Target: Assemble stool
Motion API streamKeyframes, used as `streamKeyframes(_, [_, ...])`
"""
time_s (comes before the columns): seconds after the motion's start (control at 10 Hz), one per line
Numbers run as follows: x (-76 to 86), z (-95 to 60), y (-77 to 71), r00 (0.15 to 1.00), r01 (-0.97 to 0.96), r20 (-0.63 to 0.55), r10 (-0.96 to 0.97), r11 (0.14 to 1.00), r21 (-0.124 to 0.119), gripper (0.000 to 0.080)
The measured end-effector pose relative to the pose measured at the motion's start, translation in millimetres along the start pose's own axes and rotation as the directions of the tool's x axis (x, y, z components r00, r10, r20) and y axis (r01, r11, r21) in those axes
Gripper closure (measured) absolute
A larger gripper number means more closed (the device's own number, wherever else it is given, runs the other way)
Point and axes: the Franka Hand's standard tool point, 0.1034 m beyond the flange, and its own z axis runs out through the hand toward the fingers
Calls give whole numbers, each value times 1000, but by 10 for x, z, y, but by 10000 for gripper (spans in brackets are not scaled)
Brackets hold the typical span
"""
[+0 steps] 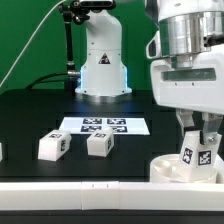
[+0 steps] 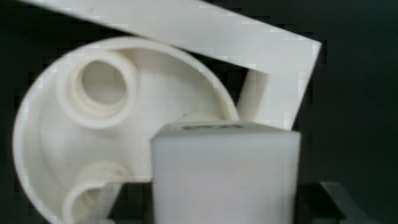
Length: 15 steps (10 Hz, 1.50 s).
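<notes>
My gripper (image 1: pixel 200 138) hangs at the exterior view's right, shut on a blocky white leg (image 1: pixel 200 158) with black-and-white tags. The leg is upright just over the round white seat (image 1: pixel 168 169), which lies by the front rail. Whether the leg touches the seat I cannot tell. In the wrist view the held leg (image 2: pixel 217 165) fills the middle between the dark fingers (image 2: pixel 342 205), over the seat (image 2: pixel 54 120). One socket (image 2: pixel 107 85) shows open and another (image 2: pixel 89 192) is partly hidden. Three loose legs (image 1: pixel 52 146) (image 1: pixel 99 144) lie on the black table to the exterior view's left.
The marker board (image 1: pixel 103 126) lies flat behind the loose legs. The arm's white base (image 1: pixel 103 70) stands at the back. A long white border rail (image 1: pixel 70 190) runs along the front edge, and its corner (image 2: pixel 231 40) sits beside the seat.
</notes>
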Motion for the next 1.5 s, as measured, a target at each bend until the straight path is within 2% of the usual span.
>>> streamKeyframes(0.1, [-21, 7, -2, 986, -166, 13, 166, 986, 14, 462])
streamKeyframes(0.2, [-39, 17, 1, 964, -265, 20, 265, 964, 13, 462])
streamKeyframes(0.5, [-45, 21, 6, 923, -383, 39, 383, 924, 4, 452])
streamKeyframes(0.6, [-42, 4, 4, 945, -324, 38, 324, 946, 3, 452])
streamKeyframes(0.7, [-51, -83, 2, 975, -219, 47, 219, 976, -12, 275])
streamKeyframes(0.8, [-82, -196, -44, 982, -178, 57, 178, 984, -4, 176])
streamKeyframes(1.0, [-82, -202, -48, 997, -50, 57, 49, 999, 5, 157])
streamKeyframes(1.2, [-84, -196, -37, 983, 176, 49, -176, 984, 8, 151])
streamKeyframes(1.3, [-99, -185, -6, 932, 360, 41, -359, 933, -9, 150])
streamKeyframes(1.4, [-88, -191, -14, 882, 471, 40, -470, 882, -5, 150])
streamKeyframes(1.5, [-47, -191, -12, 780, 625, 43, -625, 781, 1, 150])
